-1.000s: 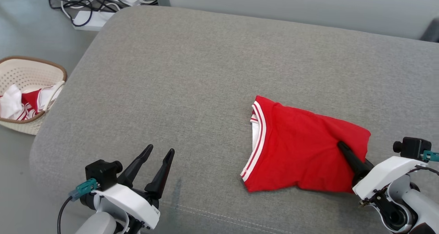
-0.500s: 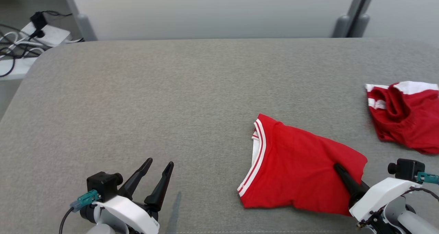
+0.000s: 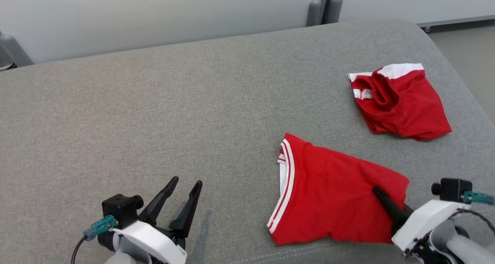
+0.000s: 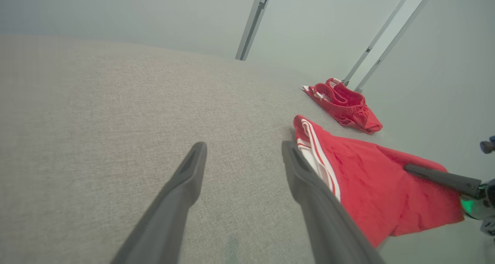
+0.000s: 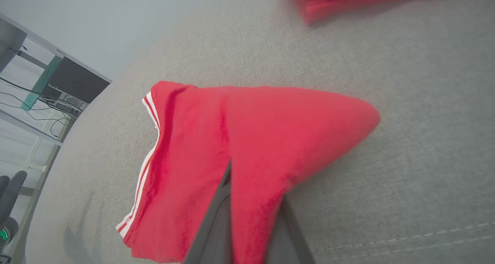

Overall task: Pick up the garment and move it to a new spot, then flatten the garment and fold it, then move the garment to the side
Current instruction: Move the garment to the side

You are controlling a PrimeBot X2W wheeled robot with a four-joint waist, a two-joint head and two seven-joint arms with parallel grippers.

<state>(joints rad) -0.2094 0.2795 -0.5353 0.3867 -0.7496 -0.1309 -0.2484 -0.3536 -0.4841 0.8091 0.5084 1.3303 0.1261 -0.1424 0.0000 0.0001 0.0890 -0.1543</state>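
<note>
Camera swung right; right pincer [image 3: 378,191] grips garment [image 3: 328,198]

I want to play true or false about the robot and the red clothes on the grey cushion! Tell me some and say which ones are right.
1. The right gripper is shut on the near red garment. True.
2. The left gripper is open and holds nothing. True.
3. The left gripper touches the near red garment. False: it hangs apart from it, over the bare grey cushion.
4. A second red garment lies farther back on the cushion, apart from the near one. True.
5. A blue towel lies on the cushion. False: both cloths there are red with white trim.
</note>
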